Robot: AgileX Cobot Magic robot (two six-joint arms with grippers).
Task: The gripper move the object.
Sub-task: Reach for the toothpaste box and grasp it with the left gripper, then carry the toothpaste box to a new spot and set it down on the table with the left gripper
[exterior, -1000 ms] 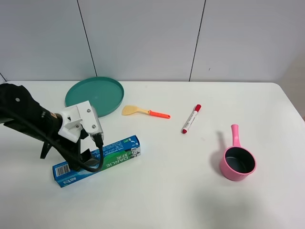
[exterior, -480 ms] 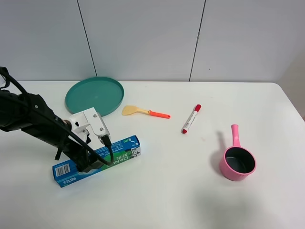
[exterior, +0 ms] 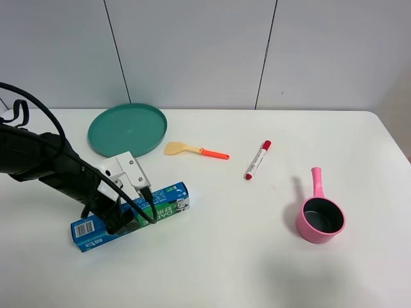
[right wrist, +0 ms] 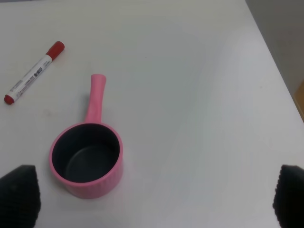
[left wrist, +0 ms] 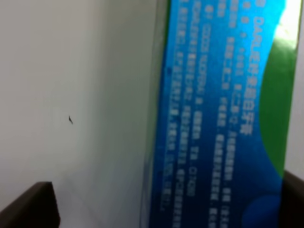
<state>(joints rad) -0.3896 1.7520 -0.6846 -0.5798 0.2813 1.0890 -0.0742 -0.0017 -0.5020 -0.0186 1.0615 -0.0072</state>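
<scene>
My left gripper point(exterior: 136, 217) is down over the object point(exterior: 168, 201), the blue-and-green carton lying flat on the white table point(exterior: 212, 256) just in front of the green plate point(exterior: 127, 128). My 2 fingers are spread and straddle it at about mid-length. From my left wrist, bare table shows between one fingertip point(left wrist: 28, 204) and the carton's edge, while the other sits right against it, so the box is off-centre in my span, not yet pinched.

That offset is the main risk, I think. If I close as I stand, 1 finger should meet the carton first and shove it sideways, or swing it, before the other arrives. A skewed box could slip out when I lift. Thin card may also buckle under a hard squeeze, and my black cable hangs close to the carton — it could drag.

My right gripper point(right wrist: 153, 197) hovers spread and empty short of the pink saucepan point(right wrist: 88, 161), well clear.
</scene>
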